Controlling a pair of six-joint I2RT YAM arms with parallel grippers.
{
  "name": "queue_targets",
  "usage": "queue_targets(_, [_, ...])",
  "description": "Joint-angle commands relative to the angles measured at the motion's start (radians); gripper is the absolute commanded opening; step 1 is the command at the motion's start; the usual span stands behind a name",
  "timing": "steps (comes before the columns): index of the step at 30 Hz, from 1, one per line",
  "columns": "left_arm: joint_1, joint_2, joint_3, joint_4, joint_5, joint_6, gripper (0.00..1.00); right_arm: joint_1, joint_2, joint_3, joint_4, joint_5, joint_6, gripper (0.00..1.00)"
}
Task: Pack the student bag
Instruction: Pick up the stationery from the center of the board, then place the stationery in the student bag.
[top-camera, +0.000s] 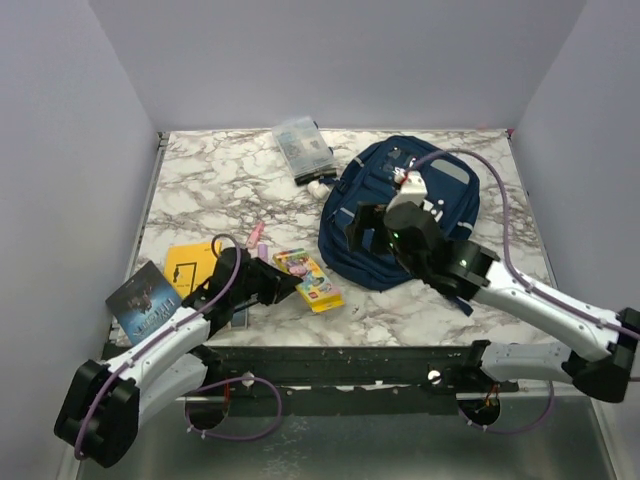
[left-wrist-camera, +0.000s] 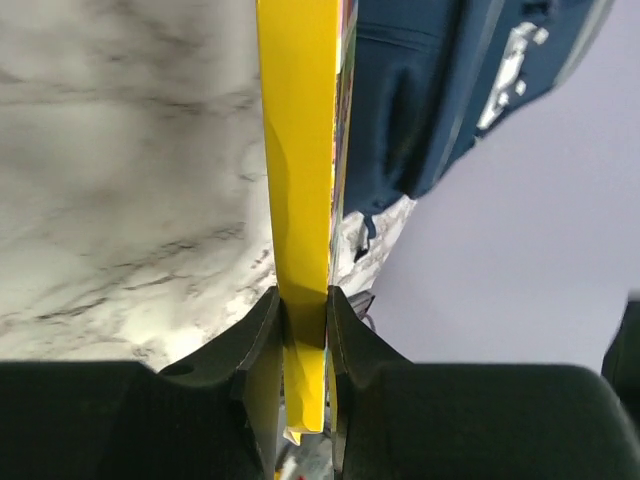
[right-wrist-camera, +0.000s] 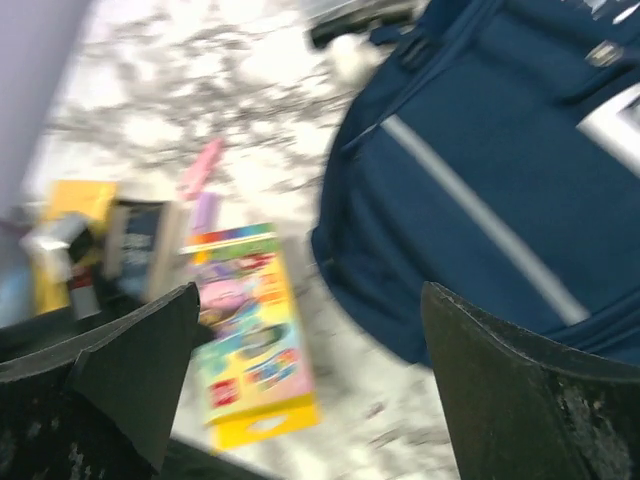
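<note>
The student bag (top-camera: 405, 205) lies flat at the back right of the marble table, navy blue with grey trim; it also fills the upper right of the right wrist view (right-wrist-camera: 480, 190) and shows in the left wrist view (left-wrist-camera: 430, 90). A colourful yellow box (top-camera: 315, 285) lies just left of the bag. My left gripper (top-camera: 287, 282) is shut on the box's near end, its yellow edge (left-wrist-camera: 300, 150) pinched between the fingers (left-wrist-camera: 262, 330). My right gripper (top-camera: 365, 230) hovers over the bag's left edge, open and holding nothing (right-wrist-camera: 310, 380). From there the box (right-wrist-camera: 250, 330) shows below it.
A clear plastic pouch (top-camera: 300, 148) lies at the back centre. A yellow booklet (top-camera: 188, 265) and a dark book (top-camera: 148, 300) lie at the front left beside the left arm. A small pink item (top-camera: 257, 236) lies between them and the bag.
</note>
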Motion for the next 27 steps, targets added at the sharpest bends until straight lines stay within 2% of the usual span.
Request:
queue_targets(1, [0.0,-0.092,0.162,-0.179,0.016,0.224,0.14,-0.069,0.222,0.125,-0.204,0.169,-0.369,0.95])
queue_targets(3, [0.001,-0.129,0.198,-0.284,-0.011,0.28,0.15,-0.078,0.284,0.122,-0.146,0.18,-0.441,0.95])
queue_targets(6, [0.003,-0.179,0.252,-0.428,-0.021,0.327,0.15,-0.078,0.408,0.205,-0.214,0.174,-0.465,0.93])
queue_targets(9, [0.003,-0.242,0.255,-0.442,-0.023,0.373,0.15,-0.078,0.475,0.206,-0.2,0.15,-0.526,0.9])
queue_targets(11, [0.005,-0.272,0.272,-0.487,-0.055,0.386,0.18,-0.077,0.512,0.179,-0.164,0.143,-0.58,0.84])
queue_targets(13, [0.006,-0.276,0.303,-0.503,-0.05,0.427,0.18,-0.077,0.561,0.196,-0.207,0.193,-0.555,0.81])
queue_targets(17, [0.006,-0.261,0.379,-0.559,-0.058,0.52,0.18,-0.077,0.607,0.137,-0.158,0.257,-0.577,0.78])
queue_targets(22, [0.008,-0.247,0.418,-0.582,-0.086,0.54,0.18,-0.076,0.687,0.12,-0.11,0.344,-0.59,0.77])
queue_targets(25, [0.008,-0.25,0.424,-0.585,-0.081,0.56,0.18,-0.076,0.729,0.144,-0.116,0.348,-0.564,0.67])
queue_targets(27, [0.008,-0.263,0.419,-0.588,-0.086,0.549,0.18,-0.077,0.755,0.174,-0.155,0.374,-0.523,0.5])
